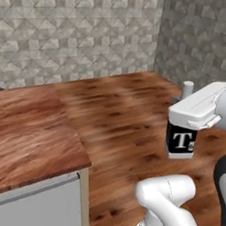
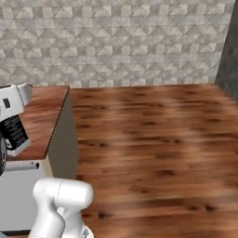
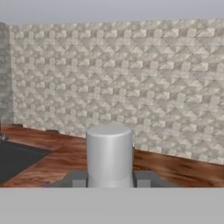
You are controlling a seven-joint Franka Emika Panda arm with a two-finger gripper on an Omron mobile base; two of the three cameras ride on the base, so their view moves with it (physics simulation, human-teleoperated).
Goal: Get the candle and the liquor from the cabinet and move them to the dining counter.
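My gripper is shut on the liquor, a small black square bottle with a white "T" label, which hangs upright in the air over the wood floor. Its white cap rises between my two dark fingertips in the hand view. From the right base view the liquor hangs at the left edge, over the near corner of the dining counter. The dining counter, reddish-brown on a pale base, lies to the bottle's left. The candle and the cabinet are out of view.
A wood-grain floor stretches ahead to grey patterned stone walls. A dark patch lies on the wood surface at the left of the hand view. My own white arm link curves below the bottle.
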